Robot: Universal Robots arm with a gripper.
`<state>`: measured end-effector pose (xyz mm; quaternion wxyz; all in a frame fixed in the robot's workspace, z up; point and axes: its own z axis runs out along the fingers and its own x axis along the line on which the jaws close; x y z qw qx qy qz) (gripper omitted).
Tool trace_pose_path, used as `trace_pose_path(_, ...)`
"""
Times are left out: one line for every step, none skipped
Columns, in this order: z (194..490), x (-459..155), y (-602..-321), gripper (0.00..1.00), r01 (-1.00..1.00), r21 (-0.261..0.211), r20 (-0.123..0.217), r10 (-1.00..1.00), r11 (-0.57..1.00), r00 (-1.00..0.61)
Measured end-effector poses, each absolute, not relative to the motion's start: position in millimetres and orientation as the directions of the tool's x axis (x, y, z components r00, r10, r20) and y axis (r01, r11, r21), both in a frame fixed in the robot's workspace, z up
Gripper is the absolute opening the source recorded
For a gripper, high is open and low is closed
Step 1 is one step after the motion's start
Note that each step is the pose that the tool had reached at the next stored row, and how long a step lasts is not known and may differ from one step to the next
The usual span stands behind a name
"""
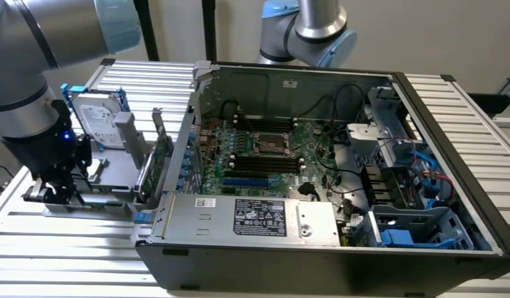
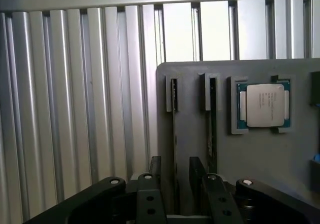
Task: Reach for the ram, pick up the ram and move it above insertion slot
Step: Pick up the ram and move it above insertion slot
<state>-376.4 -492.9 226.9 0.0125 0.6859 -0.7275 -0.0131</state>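
In the wrist view the ram (image 2: pixel 174 101) stands on edge in a narrow slot of a grey holder plate (image 2: pixel 192 129), showing as a thin dark strip. My gripper (image 2: pixel 176 166) hovers over the plate, open, one finger on each side of the ram's line and not touching it. In the exterior view my gripper (image 1: pixel 54 191) hangs low over the grey holder (image 1: pixel 106 180), at that view's left, outside the computer case. The insertion slot (image 1: pixel 263 162) is one of several long black sockets on the motherboard inside the open case.
A second thin stick (image 2: pixel 212 109) stands in the neighbouring holder slot, with a CPU chip (image 2: pixel 263 105) beside it. A hard drive (image 1: pixel 98 121) and a green expansion card (image 1: pixel 161 155) stand upright on the holder. The case wall (image 1: pixel 185 143), cables and power supply (image 1: pixel 250 217) surround the motherboard.
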Motion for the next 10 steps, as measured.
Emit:
trace_pose_path(225, -376, -493, 0.36, -0.998, 0.035, 0.000, -0.998, 0.056, -0.056)
trace_pose_path(224, -376, -493, 0.36, -0.998, 0.034, 0.000, -0.999, 0.053, -0.053)
trace_pose_path(222, -376, -493, 0.36, -0.998, 0.033, 0.000, -0.999, 0.050, -0.050)
trace_pose_path(221, -376, -493, 0.36, -0.998, 0.032, -0.001, -0.999, 0.046, -0.046)
trace_pose_path(219, -376, -493, 0.36, -0.999, 0.030, -0.001, -0.999, 0.043, -0.043)
trace_pose_path(218, -376, -493, 0.36, -0.999, 0.029, -0.001, -0.999, 0.039, -0.039)
trace_pose_path(216, -376, -493, 0.36, -0.999, 0.029, -0.002, -0.999, 0.036, -0.036)
trace_pose_path(214, -376, -493, 0.36, -0.999, 0.028, -0.002, -0.999, 0.033, -0.033)
trace_pose_path(213, -376, -493, 0.36, -0.999, 0.027, -0.003, -1.000, 0.029, -0.029)
trace_pose_path(211, -376, -493, 0.36, -0.999, 0.026, -0.003, -1.000, 0.026, -0.026)
